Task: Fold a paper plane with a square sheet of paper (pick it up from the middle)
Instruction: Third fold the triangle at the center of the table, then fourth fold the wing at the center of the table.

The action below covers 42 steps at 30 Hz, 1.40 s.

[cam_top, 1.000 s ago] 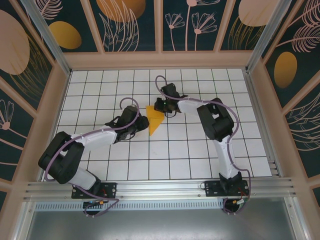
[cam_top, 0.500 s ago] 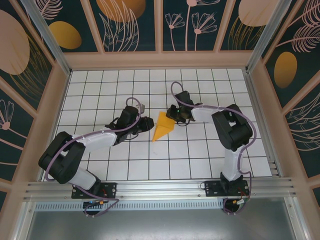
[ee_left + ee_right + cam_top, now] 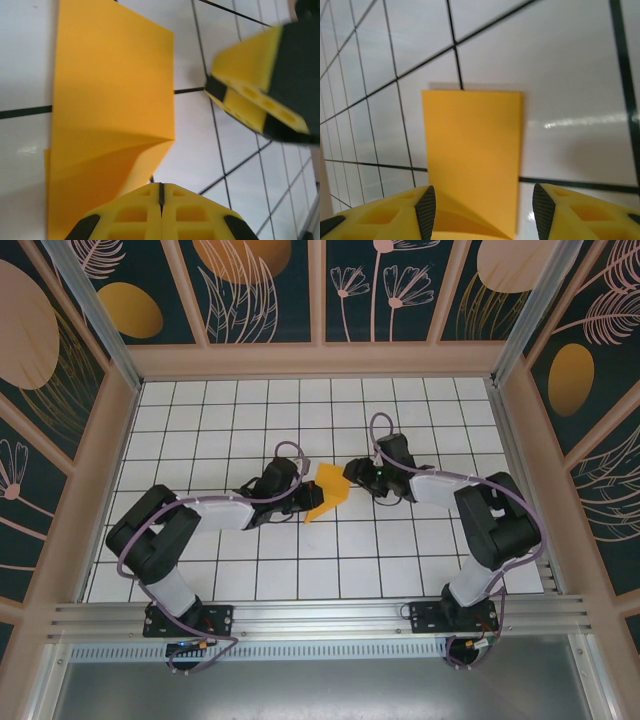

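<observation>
left gripper [image 3: 160,194]: yellow fingers pressed together over the near edge of the folded orange-yellow paper wedge [image 3: 110,90], pinch unclear | right gripper [image 3: 482,202]: fingers spread, wedge between and ahead of them | wedge on the white gridded tabletop [image 3: 400,550], between both grippers

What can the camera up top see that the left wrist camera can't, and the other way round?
Top view: the whole left arm and right arm down to their bases, plus flowery wall panels. Left wrist view: the left tool shut, fingers pressed together, and a raised crease in the folded orange-yellow paper. Both: that paper, the white grid table, and the right tool close to the paper.
</observation>
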Tool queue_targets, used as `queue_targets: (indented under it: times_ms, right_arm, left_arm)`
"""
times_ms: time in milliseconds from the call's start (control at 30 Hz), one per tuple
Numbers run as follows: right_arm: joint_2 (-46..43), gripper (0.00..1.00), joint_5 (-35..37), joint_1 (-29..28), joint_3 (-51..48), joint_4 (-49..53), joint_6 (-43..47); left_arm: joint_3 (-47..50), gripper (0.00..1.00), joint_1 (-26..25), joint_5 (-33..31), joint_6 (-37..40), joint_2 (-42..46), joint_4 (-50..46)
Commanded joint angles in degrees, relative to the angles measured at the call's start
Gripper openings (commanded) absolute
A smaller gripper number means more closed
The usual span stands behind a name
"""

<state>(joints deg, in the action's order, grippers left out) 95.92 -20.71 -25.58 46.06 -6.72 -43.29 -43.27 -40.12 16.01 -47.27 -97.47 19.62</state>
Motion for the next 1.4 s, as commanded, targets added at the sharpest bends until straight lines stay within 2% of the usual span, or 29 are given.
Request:
queue_targets:
  times_ms: [0,133,233,600,900,1367]
  right_arm:
    - [-2.7,0.58,-3.4,0.2,-2.3,-2.8,-1.8]
    - [-2.7,0.58,-6.0,-0.1,-4.5,-4.5,-3.4]
    - [-2.7,0.58,-7.7,-0.5,-5.4,-5.6,-4.3]
    - [-0.2,0.54,-10.5,-2.5,-4.4,-6.8,-5.9]
    - [1.2,0.52,-8.3,-3.3,-3.1,-3.5,-6.1]
    - [3.7,0.47,-11.5,-4.1,-1.2,-6.3,-6.4]
  left_arm:
    - [-2.6,0.05,0.0,-4.1,-1.3,-3.1,-2.7]
    - [-3.9,0.05,0.0,-9.3,-3.0,-5.1,-6.1]
    - [-3.7,0.04,0.0,-10.8,-4.3,-5.8,-6.5]
    - [-2.7,0.05,0.1,-10.9,-5.6,-6.0,-5.9]
    - [-2.5,0.05,0.1,-11.0,-6.0,-6.0,-6.0]
    - [-2.4,0.05,0.1,-10.4,-6.2,-6.0,-5.7]
